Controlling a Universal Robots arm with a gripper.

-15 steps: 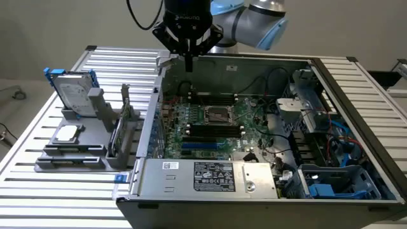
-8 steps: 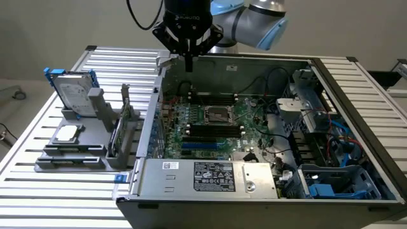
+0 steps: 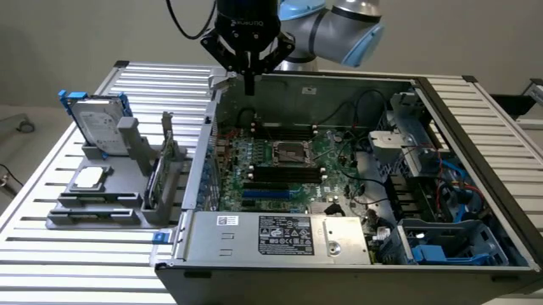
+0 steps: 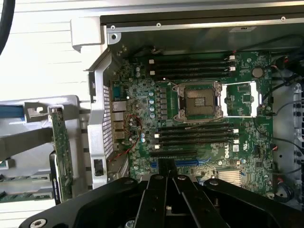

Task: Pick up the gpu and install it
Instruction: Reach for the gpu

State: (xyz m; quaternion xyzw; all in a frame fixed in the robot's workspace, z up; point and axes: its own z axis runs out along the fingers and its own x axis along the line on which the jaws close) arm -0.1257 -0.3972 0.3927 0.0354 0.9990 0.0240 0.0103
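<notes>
The gpu (image 4: 61,152) stands on edge, long axis alongside the case wall (image 4: 97,142).

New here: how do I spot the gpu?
Beside the open computer case, on the exterior view's left, stands a grey rack. The gpu is its thin green card on edge nearest the case, unlike the blue-railed hard drive and flat chip.

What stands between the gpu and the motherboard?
The case's metal wall stands between the gpu and the motherboard. It shows in the wrist view and in the exterior view.
</notes>
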